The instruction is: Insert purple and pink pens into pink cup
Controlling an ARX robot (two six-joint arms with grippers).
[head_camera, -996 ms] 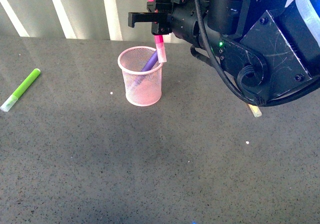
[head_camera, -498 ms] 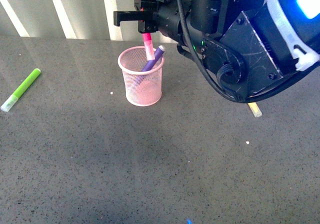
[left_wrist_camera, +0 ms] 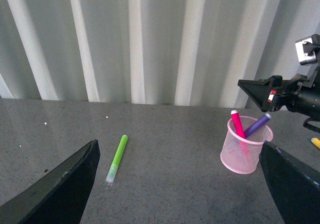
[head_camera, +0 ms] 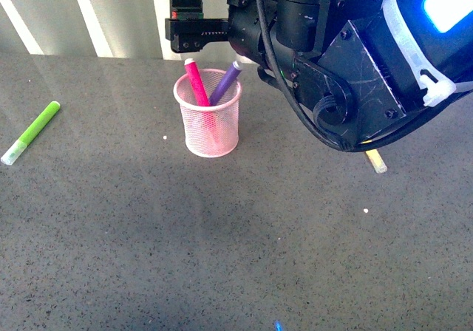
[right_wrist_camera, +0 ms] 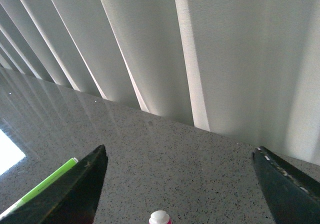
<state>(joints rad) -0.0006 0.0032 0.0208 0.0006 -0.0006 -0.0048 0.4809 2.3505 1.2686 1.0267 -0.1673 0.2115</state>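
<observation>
- Since both pens are sitting in the pink cup (head_camera: 208, 123) right now, the task looks basically done to me: the pink pen (head_camera: 196, 83) is leaning toward one side of the rim and the purple pen (head_camera: 225, 84) toward the other, tips down, crossing low inside the mesh.
- Right gripper (head_camera: 194, 34) is hanging just above the cup, almost directly over the pink pen, with its jaws spread apart and nothing between them (the right wrist view is showing the pen's white end (right_wrist_camera: 160, 217) just below the gap).
- Left gripper (left_wrist_camera: 177, 184) is sitting well off to the side, jaws wide apart too and empty, probably just staying clear.
- Lime-green pen (head_camera: 31, 132) is lying flat on the table (head_camera: 222, 257), far out from the right gripper, and the yellow pen (head_camera: 377, 161) is peeking out under the right arm. Neither one belongs in the cup.
</observation>
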